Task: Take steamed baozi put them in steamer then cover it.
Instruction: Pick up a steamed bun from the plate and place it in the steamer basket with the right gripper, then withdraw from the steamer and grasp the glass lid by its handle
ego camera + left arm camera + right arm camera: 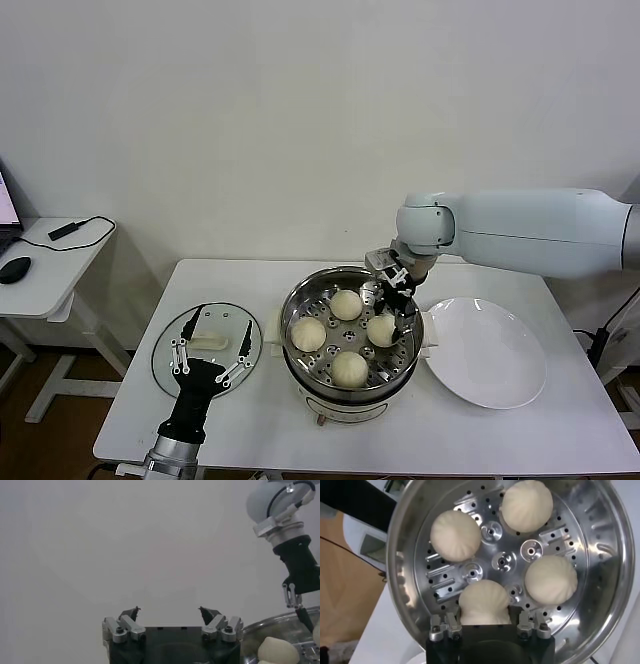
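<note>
We see a shiny perforated metal steamer (300, 312), smooth matt dough baozi (309, 334), and a glossy white plate (490, 352).

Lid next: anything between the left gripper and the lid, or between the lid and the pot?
Nothing visible blocks the left gripper, open right over the glass lid on the table. The pot's top is not free: the right gripper is down inside around a bun, so it stands in the lid's way.

Steamer (350, 345) mouth, lower centre: blocked by right gripper (398, 303).
Cover (207, 347), lower left: left gripper (211, 340) above.
</note>
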Robot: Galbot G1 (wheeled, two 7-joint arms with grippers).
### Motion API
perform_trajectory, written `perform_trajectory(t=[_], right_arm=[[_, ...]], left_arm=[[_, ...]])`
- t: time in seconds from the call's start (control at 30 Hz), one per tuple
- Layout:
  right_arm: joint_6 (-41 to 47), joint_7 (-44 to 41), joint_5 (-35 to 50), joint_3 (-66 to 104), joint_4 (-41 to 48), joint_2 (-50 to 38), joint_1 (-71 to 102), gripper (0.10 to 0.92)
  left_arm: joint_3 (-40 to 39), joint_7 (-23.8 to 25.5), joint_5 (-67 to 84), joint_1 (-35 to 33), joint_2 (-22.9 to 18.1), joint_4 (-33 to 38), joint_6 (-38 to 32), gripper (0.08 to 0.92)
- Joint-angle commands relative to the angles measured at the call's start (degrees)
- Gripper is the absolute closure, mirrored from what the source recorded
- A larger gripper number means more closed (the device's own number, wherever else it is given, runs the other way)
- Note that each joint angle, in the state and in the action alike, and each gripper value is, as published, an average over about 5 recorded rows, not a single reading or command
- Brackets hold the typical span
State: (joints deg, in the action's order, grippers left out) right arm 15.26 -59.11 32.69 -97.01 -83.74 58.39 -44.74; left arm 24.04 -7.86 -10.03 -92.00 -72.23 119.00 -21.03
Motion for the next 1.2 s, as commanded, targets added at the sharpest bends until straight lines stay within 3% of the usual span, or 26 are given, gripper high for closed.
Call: perform_trajectory(t=[0.03,0.43,0.57,0.7,0.8,0.9,1.03,1.2], right_arm=[[0.1,0.8,-1.0,0.1,0.6,0.0,1.0,0.364],[-0.5,0.3,-2.1,3.4,-1.7,-2.9,0.8,0.212],[-1.2,-1.7,-2.4,13.6,-3.1,-7.6,2.9,0.203],[-3.6,0.9,3.4,24.3,-4.2,-13.5,5.8,0.203],[-9.3,12.0,9.7,29.5,-5.1,-17.6,9.4,0.203],[-16.0,31.4,12.8,34.9,-6.7,-20.5,16.9,0.203],[-23.9,56.2,9.9,46.4,-8.9,-21.7,30.3,0.203],[-29.4,75.2,3.5,68.3,-9.3,-19.1,52.3,0.203]], left_arm=[[-0.1,-0.2,-0.2,-0.1,-0.1,0.0,0.3,0.177],[-0.2,-2.2,-1.9,0.0,-0.1,0.3,2.1,0.177],[-0.6,-3.9,-4.2,0.1,-0.3,0.6,3.1,0.177],[-0.8,-5.0,-4.7,0.1,-0.5,1.2,4.3,0.177],[-1.1,-6.7,-5.5,0.5,-0.5,1.7,5.7,0.177],[-1.4,-8.7,-7.1,0.9,-0.6,2.3,7.8,0.177],[-1.7,-9.7,-9.3,1.4,-0.5,2.1,8.4,0.177],[-2.5,-10.8,-10.3,2.3,0.0,1.9,9.3,0.177]])
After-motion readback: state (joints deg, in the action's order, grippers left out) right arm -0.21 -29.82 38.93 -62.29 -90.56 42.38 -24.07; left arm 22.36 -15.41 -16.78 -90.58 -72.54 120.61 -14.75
